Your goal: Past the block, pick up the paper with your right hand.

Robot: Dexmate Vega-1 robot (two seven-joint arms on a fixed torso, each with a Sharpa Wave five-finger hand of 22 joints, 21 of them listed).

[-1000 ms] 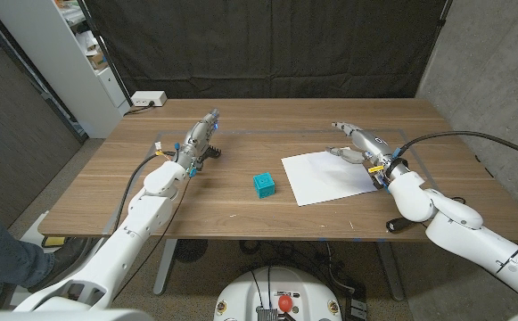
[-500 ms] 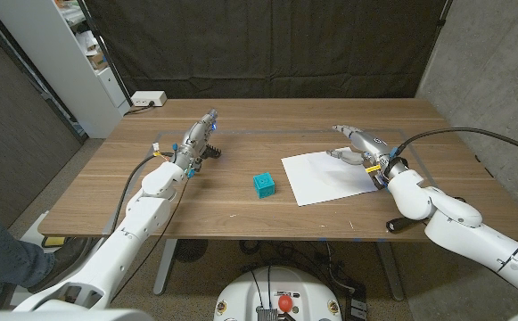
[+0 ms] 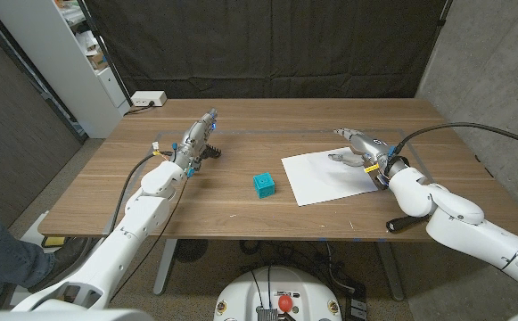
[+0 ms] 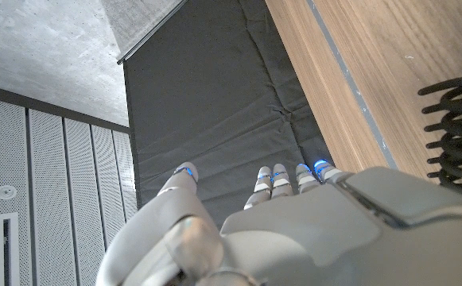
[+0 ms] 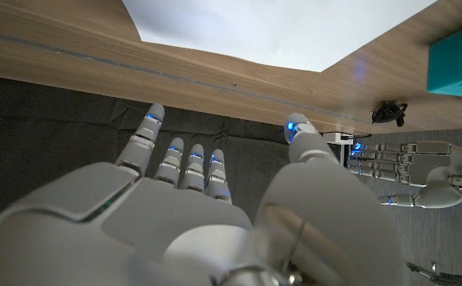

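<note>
We find paper (image 3: 327,176) flat on table (image 3: 241,201), at block's (image 3: 263,185) 3 o'clock: light, limp, creasable. Right hand (image 3: 357,148) empty, fingers apart, over far edge; we advise pinching there.

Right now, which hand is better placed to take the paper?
The right hand: it hovers open at the paper's far right edge. The left hand sits across the table, beyond the teal block.

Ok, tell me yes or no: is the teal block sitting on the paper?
No, the teal block stands on bare wood beside the paper, clear of its edge.
</note>
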